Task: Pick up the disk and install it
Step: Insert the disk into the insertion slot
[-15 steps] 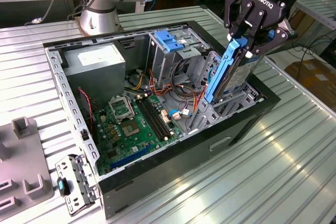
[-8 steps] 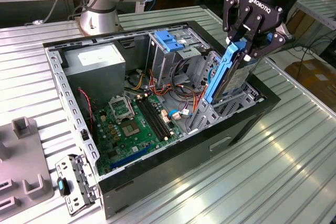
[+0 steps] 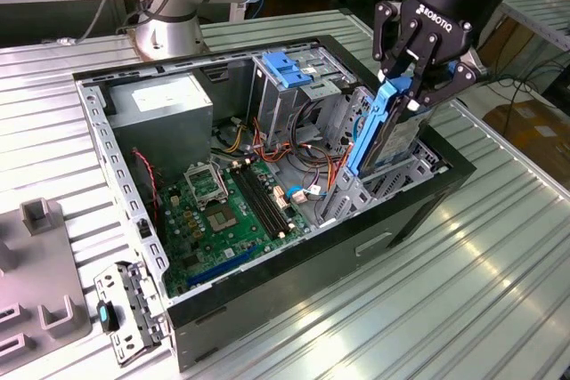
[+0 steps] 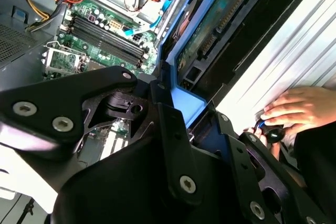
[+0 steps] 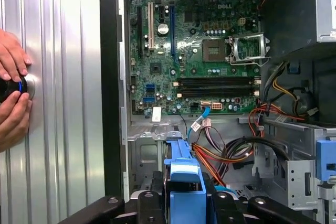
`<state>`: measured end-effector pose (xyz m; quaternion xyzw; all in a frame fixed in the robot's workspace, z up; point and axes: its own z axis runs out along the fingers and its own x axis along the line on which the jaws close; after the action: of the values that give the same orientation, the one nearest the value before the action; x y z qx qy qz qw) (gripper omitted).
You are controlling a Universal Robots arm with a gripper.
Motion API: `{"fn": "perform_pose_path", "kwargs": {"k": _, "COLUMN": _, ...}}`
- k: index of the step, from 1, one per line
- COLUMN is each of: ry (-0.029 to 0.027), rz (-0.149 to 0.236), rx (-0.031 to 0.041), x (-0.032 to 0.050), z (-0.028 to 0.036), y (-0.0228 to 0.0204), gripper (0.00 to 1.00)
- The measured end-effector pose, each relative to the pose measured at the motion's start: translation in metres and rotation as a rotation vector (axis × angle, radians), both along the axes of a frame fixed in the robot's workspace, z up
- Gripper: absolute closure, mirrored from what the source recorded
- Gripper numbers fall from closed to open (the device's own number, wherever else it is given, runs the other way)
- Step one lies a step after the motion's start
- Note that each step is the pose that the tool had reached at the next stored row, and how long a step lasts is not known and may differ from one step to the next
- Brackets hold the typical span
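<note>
disk: smooth blue plastic frame, grey metal body.
end effector: matt black, bright screw heads.
computer case: bare grey sheet metal, black outer shell.
motherboard: green, semi-gloss.
surface: ribbed metal, glossy.

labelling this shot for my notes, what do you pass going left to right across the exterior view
grey fixture block → power supply box → drive cage with blue handle → the disk, held upright in the gripper jaws

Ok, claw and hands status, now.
Claw: shut on the disk, held on edge over the case.
Person's hands: on a dark knob on the table.
</note>
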<state>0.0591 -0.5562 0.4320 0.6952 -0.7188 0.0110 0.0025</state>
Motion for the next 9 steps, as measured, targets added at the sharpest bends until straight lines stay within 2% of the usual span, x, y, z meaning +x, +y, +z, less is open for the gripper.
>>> {"fn": "perform_pose_path", "kwargs": {"k": 4, "ry": 0.0000, "rz": 0.000, "rx": 0.0009, "x": 0.0000, "z": -0.0004, "y": -0.0001, "gripper": 0.63}}
{"fn": "perform_pose_path", "kwargs": {"k": 7, "ry": 0.0015, "rz": 0.000, "rx": 0.0012, "x": -0.0001, "z": 0.0024, "y": -0.0001, "gripper": 0.63}}
{"fn": "perform_pose_path", "kwargs": {"k": 9, "ry": 0.0053, "rz": 0.000, "rx": 0.0018, "x": 0.0005, "z": 0.0026, "y": 0.0000, "gripper": 0.63}}
